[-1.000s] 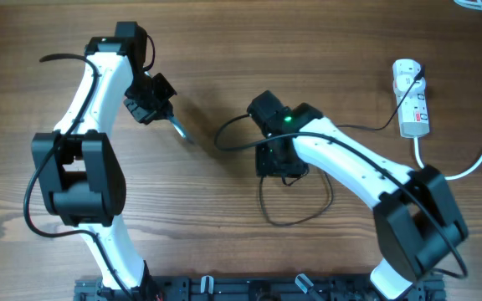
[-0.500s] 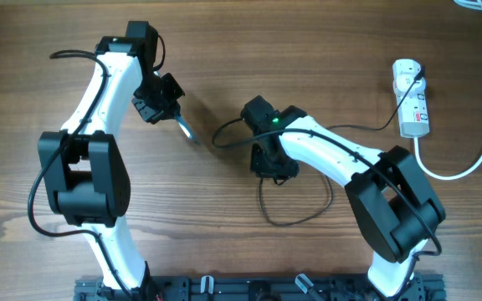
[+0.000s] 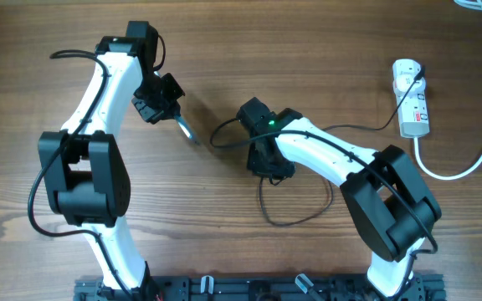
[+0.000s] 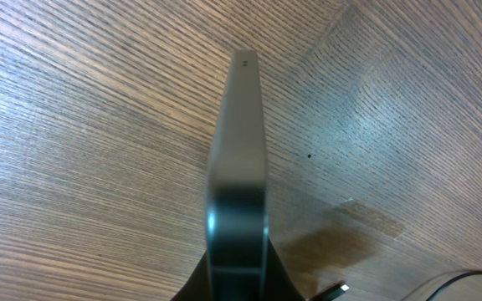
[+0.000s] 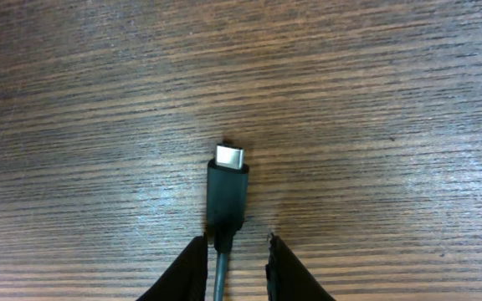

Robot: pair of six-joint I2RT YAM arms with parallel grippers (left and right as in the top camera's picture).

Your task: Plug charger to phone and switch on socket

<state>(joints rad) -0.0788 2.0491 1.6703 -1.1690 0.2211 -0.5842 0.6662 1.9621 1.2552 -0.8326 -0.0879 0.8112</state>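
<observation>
My left gripper (image 3: 167, 107) is shut on the phone (image 3: 187, 130) and holds it edge-on, tilted above the table. In the left wrist view the phone (image 4: 238, 159) shows only its thin dark edge, and its screen is hidden. My right gripper (image 3: 266, 160) is at mid-table, still partly open around the charger (image 3: 295, 219) just behind its plug. In the right wrist view the plug tip (image 5: 228, 186) sticks out past the fingers (image 5: 234, 263), close over the wood. The plug tip also shows in the left wrist view (image 4: 338, 290). The socket (image 3: 412, 100) lies at the far right.
The charger's black cable loops on the table in front of the right arm and runs on to the socket. A thick white lead (image 3: 475, 163) curves along the right edge. The robot bases' rail (image 3: 224, 288) lines the front edge.
My right gripper has come down to the charger and partly closed. My left arm shifted slightly right with the phone, then held still.
</observation>
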